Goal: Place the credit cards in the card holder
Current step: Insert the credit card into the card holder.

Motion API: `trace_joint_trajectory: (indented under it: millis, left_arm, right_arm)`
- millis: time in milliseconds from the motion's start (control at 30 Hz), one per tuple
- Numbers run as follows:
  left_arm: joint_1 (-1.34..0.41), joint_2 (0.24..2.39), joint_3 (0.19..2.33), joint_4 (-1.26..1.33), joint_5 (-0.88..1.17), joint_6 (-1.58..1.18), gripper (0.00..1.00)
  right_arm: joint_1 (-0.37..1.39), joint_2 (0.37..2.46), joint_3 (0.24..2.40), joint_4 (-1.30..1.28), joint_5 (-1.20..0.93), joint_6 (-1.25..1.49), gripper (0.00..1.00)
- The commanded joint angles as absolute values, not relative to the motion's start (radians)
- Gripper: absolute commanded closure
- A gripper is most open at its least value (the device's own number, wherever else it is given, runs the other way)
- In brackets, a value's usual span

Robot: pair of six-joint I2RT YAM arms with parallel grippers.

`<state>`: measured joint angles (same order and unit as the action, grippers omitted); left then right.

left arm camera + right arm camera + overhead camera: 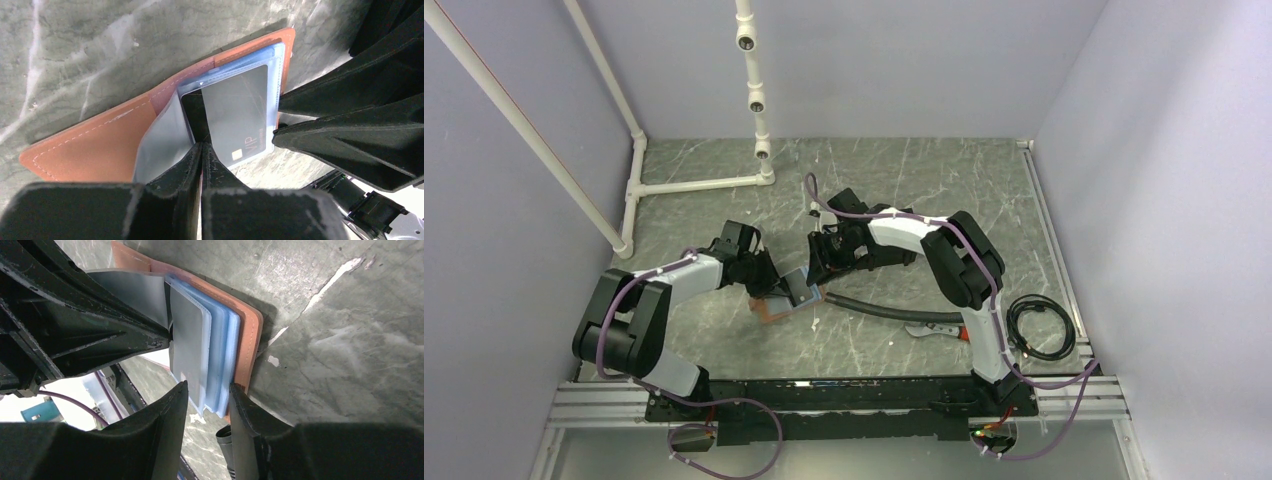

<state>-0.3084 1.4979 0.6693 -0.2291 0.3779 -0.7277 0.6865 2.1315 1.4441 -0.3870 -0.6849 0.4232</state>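
Left hand point(202, 150): pinched shut on credit card's point(95, 145) protruding end.
Right hand point(207, 402): half-open, straddling card holder's sleeve-stack edge; grip unclear.
Credit card point(237, 115): grey, in card holder's sleeve.
Card holder: open, on worktop point(75, 50).

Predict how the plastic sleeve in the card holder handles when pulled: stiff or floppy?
Likely floppy: the plastic sleeve bows in a curve near the left end effector. Probably slippery too, since its surface looks smooth. The card holder may drag along, as it looks thin and light.
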Motion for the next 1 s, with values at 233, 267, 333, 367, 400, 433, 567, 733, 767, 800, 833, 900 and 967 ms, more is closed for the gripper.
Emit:
trace_joint_trajectory:
  millis: [233,267,333,367,400,433,567,733,767,800,833,900,967]
  left_arm:
    - [-0.31,1.363,0.669,-0.267,0.344,-0.758,0.7]
    - [-0.31,1.358,0.671,-0.274,0.339,-0.76,0.7]
    - [-0.31,1.363,0.673,-0.283,0.324,-0.766,0.71]
    - [-0.31,1.371,0.675,-0.295,0.313,-0.768,0.71]
    - [-0.31,1.379,0.678,-0.301,0.307,-0.769,0.7]
    - [-0.31,1.39,0.68,-0.306,0.299,-0.772,0.68]
    - [-0.31,1.439,0.679,-0.277,0.309,-0.784,0.6]
    - [-0.311,1.497,0.659,-0.134,0.397,-0.804,0.62]
    - [-0.311,1.506,0.657,-0.099,0.42,-0.812,0.63]
    - [-0.313,1.509,0.656,-0.063,0.447,-0.82,0.65]
    - [-0.316,1.506,0.652,-0.023,0.464,-0.827,0.66]
    - [-0.33,1.48,0.638,0.05,0.463,-0.841,0.66]
    - [-0.341,1.446,0.631,0.067,0.454,-0.837,0.66]
  right_arm:
    - [0.69,2.073,1.453,-0.38,-0.682,0.414,0.62]
    - [0.69,2.071,1.454,-0.38,-0.683,0.414,0.62]
    - [0.69,2.07,1.453,-0.38,-0.683,0.414,0.62]
    - [0.69,2.071,1.452,-0.379,-0.683,0.414,0.62]
    - [0.69,2.071,1.451,-0.378,-0.685,0.414,0.62]
    - [0.69,2.071,1.45,-0.377,-0.686,0.414,0.62]
    - [0.692,2.069,1.442,-0.37,-0.691,0.417,0.62]
    - [0.696,2.082,1.446,-0.362,-0.699,0.417,0.62]
    - [0.699,2.086,1.448,-0.361,-0.701,0.418,0.62]
    - [0.702,2.092,1.45,-0.36,-0.707,0.418,0.63]
    - [0.705,2.097,1.452,-0.357,-0.708,0.42,0.63]
    - [0.712,2.101,1.458,-0.353,-0.714,0.423,0.64]
    - [0.713,2.105,1.461,-0.348,-0.721,0.428,0.65]
